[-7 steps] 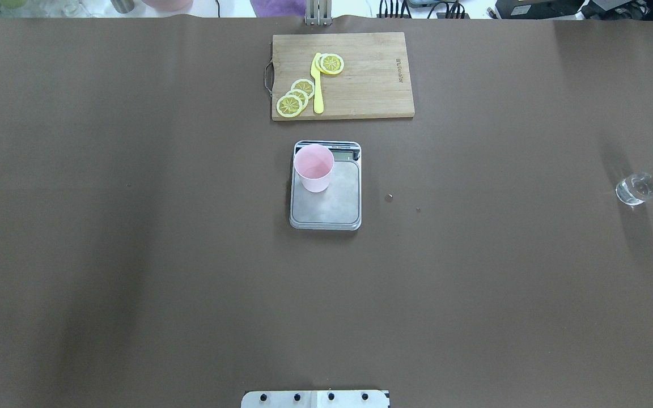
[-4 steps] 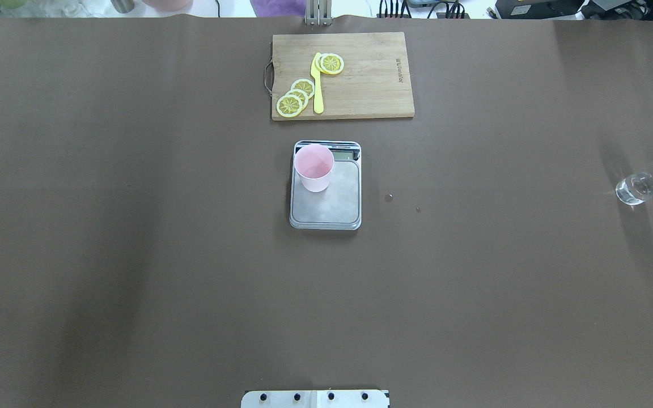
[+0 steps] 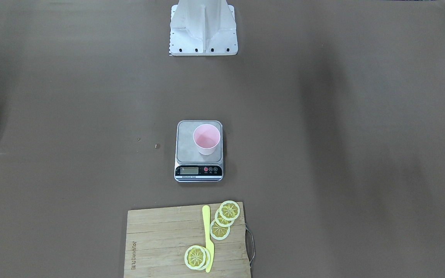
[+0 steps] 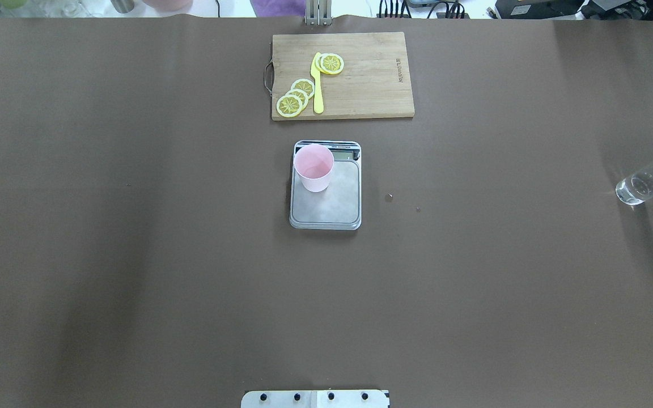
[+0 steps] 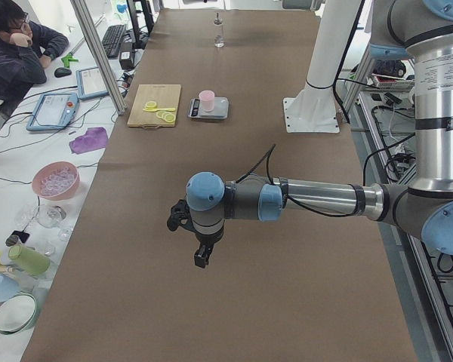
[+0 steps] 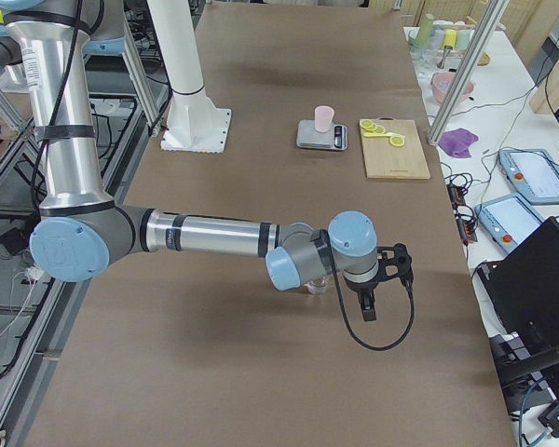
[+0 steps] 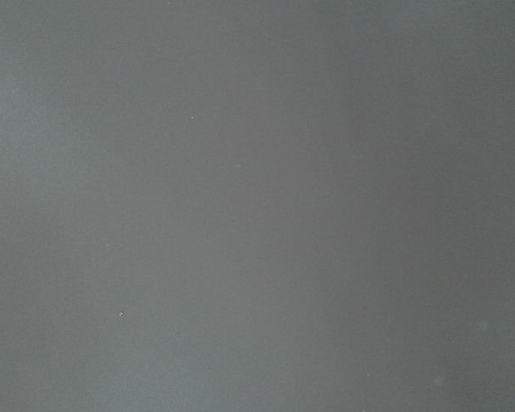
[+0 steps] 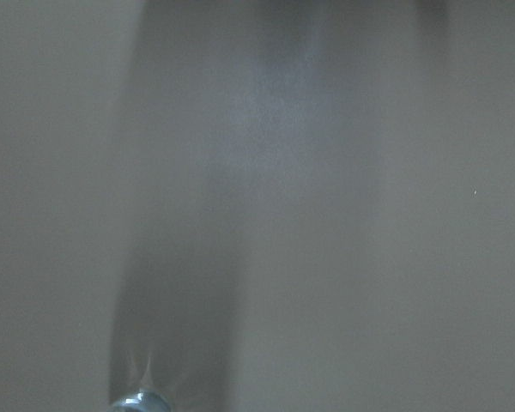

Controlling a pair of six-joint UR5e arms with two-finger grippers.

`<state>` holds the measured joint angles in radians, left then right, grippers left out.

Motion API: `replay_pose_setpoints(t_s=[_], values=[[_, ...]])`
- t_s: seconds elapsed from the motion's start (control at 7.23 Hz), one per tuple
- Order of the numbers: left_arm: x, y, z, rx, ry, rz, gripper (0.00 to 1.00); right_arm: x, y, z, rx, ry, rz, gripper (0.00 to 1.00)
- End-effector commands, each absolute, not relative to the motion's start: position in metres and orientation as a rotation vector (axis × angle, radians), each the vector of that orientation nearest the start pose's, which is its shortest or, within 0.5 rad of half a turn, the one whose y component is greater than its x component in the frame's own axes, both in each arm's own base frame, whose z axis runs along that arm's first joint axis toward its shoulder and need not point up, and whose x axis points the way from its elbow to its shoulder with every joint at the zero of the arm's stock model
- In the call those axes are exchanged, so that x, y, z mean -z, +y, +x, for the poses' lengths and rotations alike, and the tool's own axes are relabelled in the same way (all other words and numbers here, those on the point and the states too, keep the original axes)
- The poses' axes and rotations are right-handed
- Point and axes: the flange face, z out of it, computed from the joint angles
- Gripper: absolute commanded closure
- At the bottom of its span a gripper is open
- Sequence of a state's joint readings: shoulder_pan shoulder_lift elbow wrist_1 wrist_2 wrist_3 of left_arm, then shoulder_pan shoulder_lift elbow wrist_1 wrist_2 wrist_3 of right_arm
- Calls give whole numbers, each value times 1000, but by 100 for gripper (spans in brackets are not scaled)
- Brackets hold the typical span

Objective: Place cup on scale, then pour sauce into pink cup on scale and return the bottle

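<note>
The cup [image 4: 314,168] is sitting on the scale [image 4: 332,207], at its eleven o'clock corner, so that step looks done. The bottle [image 4: 641,184] is standing well off at three o'clock, and I cannot tell whether any sauce is in the cup. The right gripper [image 6: 368,307] is hovering near the bottle and the left gripper [image 5: 200,256] is out at nine o'clock; whether either is apart or together, I cannot tell.

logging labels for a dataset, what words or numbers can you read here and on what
Cutting board: burnt-in brand mark near one short edge, too blurred to read.
Scale: white print under its display, too small to read.
No digits legible on the display.
</note>
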<state>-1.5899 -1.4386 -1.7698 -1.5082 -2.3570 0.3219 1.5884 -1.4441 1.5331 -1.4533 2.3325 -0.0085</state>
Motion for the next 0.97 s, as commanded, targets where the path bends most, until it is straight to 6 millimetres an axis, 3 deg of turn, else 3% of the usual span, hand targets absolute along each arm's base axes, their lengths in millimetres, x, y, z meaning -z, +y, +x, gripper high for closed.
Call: replay_pose_setpoints(t_s=[0.0, 0.14, 0.28, 0.55, 0.83], values=[[-632, -432, -70, -278, 781, 106, 2, -615, -517, 87, 122, -737, 77, 0], [-636, -431, -70, -271, 784, 88, 2, -647, -489, 86, 95, -736, 30, 0], [-636, -431, -70, -270, 784, 87, 2, -660, -474, 86, 89, -733, 7, 0], [-620, -449, -71, -267, 788, 59, 2, -662, -471, 86, 93, -732, 5, 0], [-617, -453, -71, -264, 786, 51, 2, -663, -471, 86, 96, -733, 6, 0]])
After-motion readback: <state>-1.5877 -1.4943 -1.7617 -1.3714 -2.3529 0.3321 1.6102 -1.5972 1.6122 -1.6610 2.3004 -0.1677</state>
